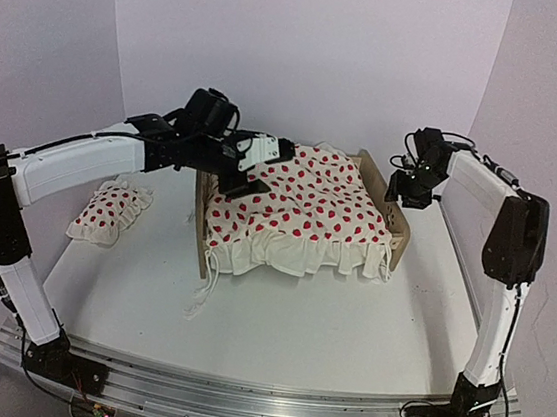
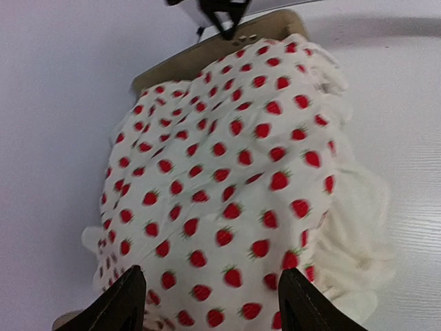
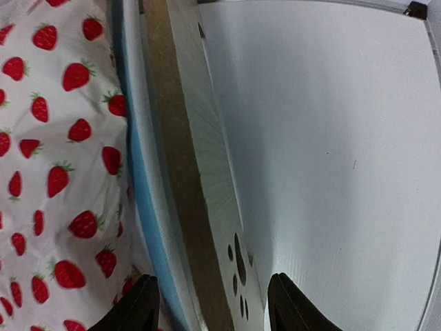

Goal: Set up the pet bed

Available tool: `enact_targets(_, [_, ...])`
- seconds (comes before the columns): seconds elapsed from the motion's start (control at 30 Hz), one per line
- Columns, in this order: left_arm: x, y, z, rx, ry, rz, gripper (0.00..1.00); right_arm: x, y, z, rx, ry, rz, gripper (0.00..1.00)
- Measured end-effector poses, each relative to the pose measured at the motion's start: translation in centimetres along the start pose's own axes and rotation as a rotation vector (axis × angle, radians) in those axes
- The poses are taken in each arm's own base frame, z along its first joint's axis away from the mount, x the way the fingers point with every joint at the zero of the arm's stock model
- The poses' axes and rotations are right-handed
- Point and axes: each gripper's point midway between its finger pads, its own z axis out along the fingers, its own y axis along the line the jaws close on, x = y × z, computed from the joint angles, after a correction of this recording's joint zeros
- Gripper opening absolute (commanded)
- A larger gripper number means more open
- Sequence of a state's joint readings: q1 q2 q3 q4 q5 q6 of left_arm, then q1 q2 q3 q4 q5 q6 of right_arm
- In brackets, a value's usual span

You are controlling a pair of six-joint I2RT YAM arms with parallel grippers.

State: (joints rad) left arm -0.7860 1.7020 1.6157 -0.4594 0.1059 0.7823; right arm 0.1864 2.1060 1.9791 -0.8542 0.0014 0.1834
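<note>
Left wrist view: my left gripper [image 2: 210,303] hung with jaws apart, holding nothing, over the soft ruffled blanket [image 2: 227,186], white cloth printed with red strawberries. It draped the pet bed [image 1: 397,237], mid-table. My right gripper [image 3: 213,307] stood parted and empty above the smooth pale-wood end board [image 3: 179,179] with its paw cut-outs, beside the blue mattress edge [image 3: 145,207]. I judged the covering done; the frilled pillow [image 1: 109,211] lay on the table [image 1: 295,331] beside the bed, not yet placed.

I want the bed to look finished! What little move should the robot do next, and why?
Probably move the left pincer over to the pillow. The blanket already covers the pet bed, the pincer is open and empty, and the pillow lies on the table beside the bed.
</note>
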Motion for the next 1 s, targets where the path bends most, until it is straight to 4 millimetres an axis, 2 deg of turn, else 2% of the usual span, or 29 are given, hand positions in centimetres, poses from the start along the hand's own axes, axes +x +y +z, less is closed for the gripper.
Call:
enact_targets(0.07, [2.7,3.3,-1.2,-0.089,0.072,-0.038,0.66,0.8,-0.3,1.9,0.001,0.042,-0.002,0.31])
enact_targets(0.13, [5.1,5.7,-2.4,-0.166,0.139,-0.061,0.66,1.6,-0.4,2.9,-0.003,0.077,-0.009,0.26])
enact_targets(0.2, [6.8,6.8,-3.4,-0.213,0.19,-0.064,0.66,2.0,-0.2,3.0,-0.014,0.093,-0.003,0.24])
enact_targets(0.37, [11.0,7.7,-4.3,-0.249,0.294,-0.057,0.65,2.9,-0.2,2.5,-0.023,0.088,-0.008,0.23])
enact_targets(0.47, [12.3,9.1,-4.9,-0.281,0.313,-0.045,0.65,4.9,0.8,1.6,-0.038,0.117,-0.017,0.26])
enact_targets(0.6, [14.5,11.7,-6.3,-0.344,0.351,-0.041,0.65,8.0,3.3,-0.6,-0.059,0.152,-0.034,0.28])
enact_targets(0.7, [16.6,14.3,-8.0,-0.404,0.396,-0.047,0.65,9.3,5.2,-2.3,-0.069,0.147,-0.032,0.31])
enact_targets(0.9, [22.4,18.3,-11.7,-0.503,0.506,-0.091,0.67,14.2,11.3,-4.5,-0.097,0.168,-0.047,0.38])
enact_targets(1.0, [23.5,19.3,-12.8,-0.517,0.514,-0.11,0.7,16.0,13.6,-5.3,-0.135,0.19,-0.026,0.44])
